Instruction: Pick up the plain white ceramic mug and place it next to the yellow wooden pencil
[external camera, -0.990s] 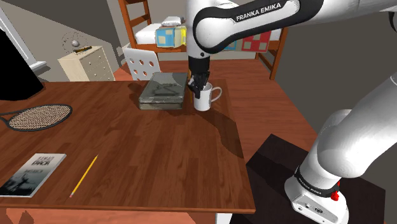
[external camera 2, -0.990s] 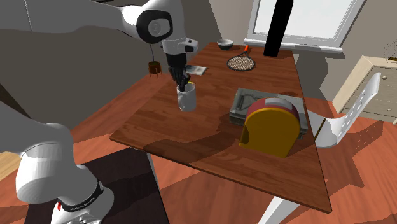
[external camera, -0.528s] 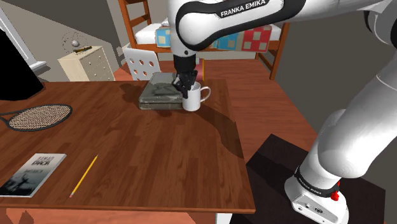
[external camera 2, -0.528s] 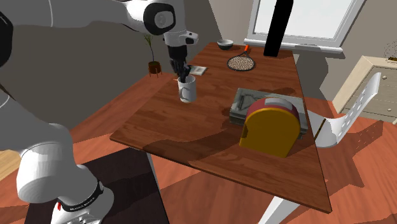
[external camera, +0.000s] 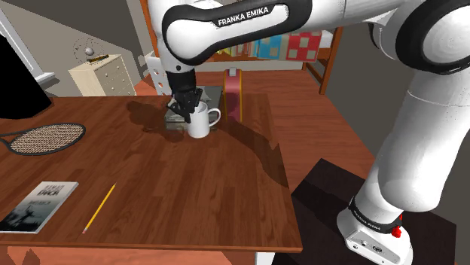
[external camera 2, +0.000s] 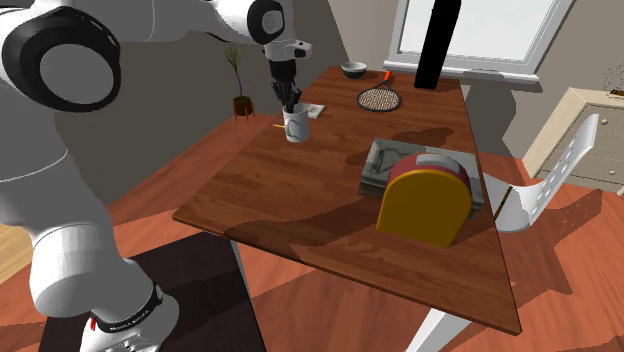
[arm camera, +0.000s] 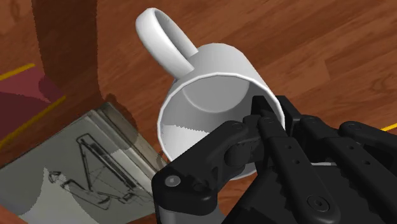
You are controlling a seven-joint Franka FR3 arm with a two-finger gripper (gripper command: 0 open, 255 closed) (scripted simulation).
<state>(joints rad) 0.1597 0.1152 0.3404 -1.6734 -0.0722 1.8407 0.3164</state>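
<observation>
The white mug (external camera: 201,122) hangs a little above the brown table (external camera: 226,196), its handle toward the shoulder view's right. My gripper (external camera: 184,104) is shut on the mug's rim, one finger inside and one outside, as the wrist view shows for the mug (arm camera: 213,79) and gripper (arm camera: 257,124). The yellow pencil (external camera: 99,208) lies near the table's front edge at the shoulder view's left, well away from the mug. In the second exterior view the mug (external camera 2: 295,124) hangs under the gripper (external camera 2: 289,100) over the table's far part.
A flat grey box (external camera: 178,114) lies just behind the mug. A book (external camera: 39,205) sits beside the pencil and a racket (external camera: 49,138) farther back. A yellow and red rounded object (external camera 2: 425,205) stands by the grey box (external camera 2: 395,165). A bowl (external camera 2: 353,70) is at the far end.
The arm has carried the mug toward the shoulder view's left, from beside the grey box's right end to in front of it. The grip has not changed.
</observation>
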